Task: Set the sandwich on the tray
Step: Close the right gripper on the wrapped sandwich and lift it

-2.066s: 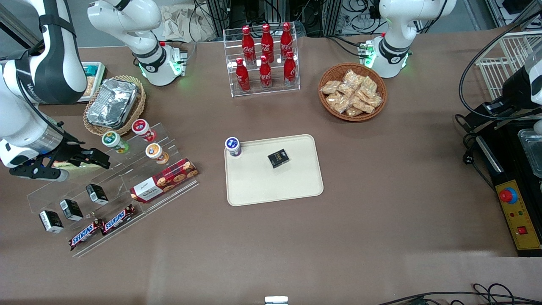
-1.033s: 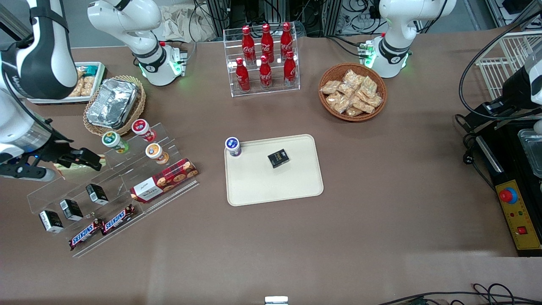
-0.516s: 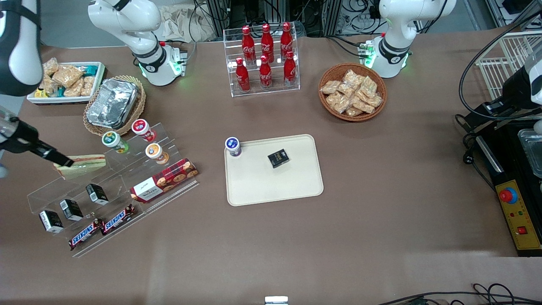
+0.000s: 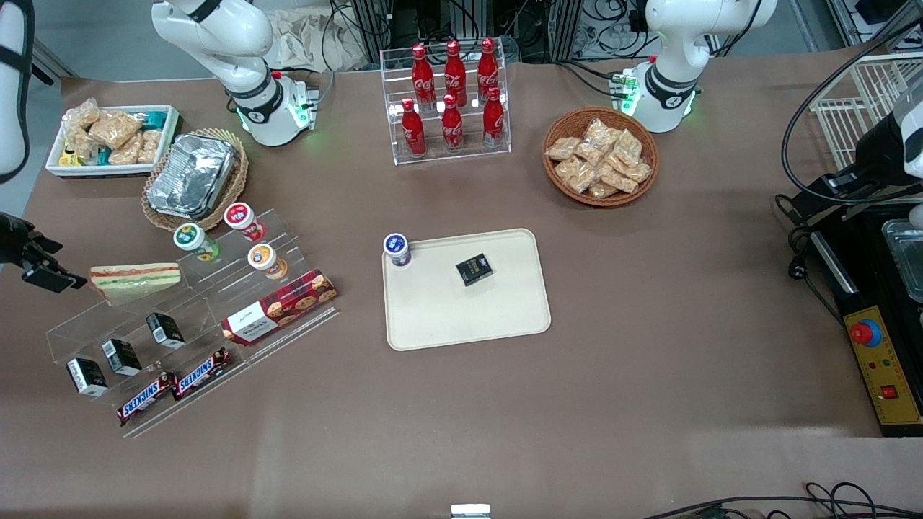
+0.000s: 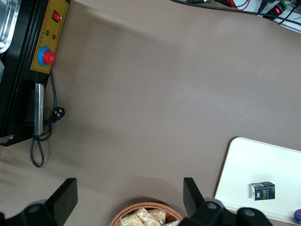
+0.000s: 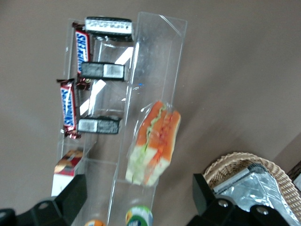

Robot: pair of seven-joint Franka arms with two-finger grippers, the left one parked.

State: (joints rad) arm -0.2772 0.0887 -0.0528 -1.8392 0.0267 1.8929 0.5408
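Observation:
The sandwich (image 4: 135, 281), a clear-wrapped wedge of pale bread with red, orange and green layers, lies on the top step of a clear acrylic stand (image 4: 187, 317) toward the working arm's end of the table. The right wrist view also has the sandwich (image 6: 155, 141). My right gripper (image 4: 43, 270) hangs beside it, farther toward that end, apart from it. The gripper (image 6: 138, 207) is open wide with nothing between its fingers. The beige tray (image 4: 469, 317) lies mid-table and carries a small black box (image 4: 474, 269) and a blue-lidded cup (image 4: 396, 249).
The stand also holds lidded cups (image 4: 241, 216), a cookie box (image 4: 280, 306), black boxes (image 4: 121, 356) and Snickers bars (image 4: 173, 386). Near it are a foil container (image 4: 191, 176) in a wicker basket and a white snack bin (image 4: 108, 140). A cola rack (image 4: 451, 101) and a snack basket (image 4: 600, 166) stand farther from the camera.
My gripper, which was over the sandwich, has drawn away toward the working arm's end of the table. The sandwich stays on the stand and now shows in full.

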